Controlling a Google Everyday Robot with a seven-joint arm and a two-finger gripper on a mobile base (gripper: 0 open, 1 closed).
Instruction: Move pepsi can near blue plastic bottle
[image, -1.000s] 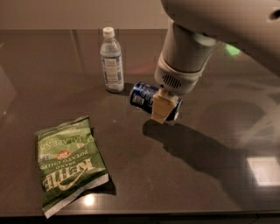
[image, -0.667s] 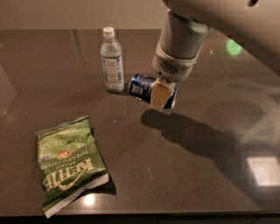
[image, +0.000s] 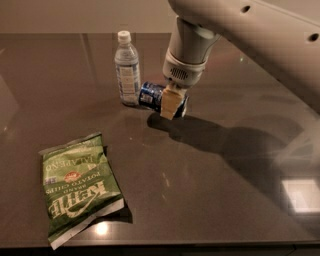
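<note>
Dark glossy table across the whole view, glare patch front right. Nearest, front left: green chip bag lying flat, well apart from everything else, no part in the job. Further back, mid-table: can on its side, one end toward the bottle, pinched across the body by the gripper. Tan fingers closed on it from above; only the front one seen, the other hidden behind the can. Can't tell if resting on the tabletop or held just off it; shadow right beneath & trailing to the right. Just left of the can and a bit further back: bottle upright, white cap on, can's end just beside its lower part, maybe touching, can't tell. Nearer than the bottle: pale arm reaching down from top right. Handling, as a guess: can = stiff thin metal, smooth & round, so prob. slippery and apt to roll when let go on its side; full or empty not visible, so weight unknown. Best hold: across mid-body, as here, not at the rims. Bottle tall w/ narrow base, light-looking, so easy to tip w/ a nudge from the can's end. Can already near the bottle, so task looks nearly done; left to do: set down gently, open w/o bumping the bottle.
</note>
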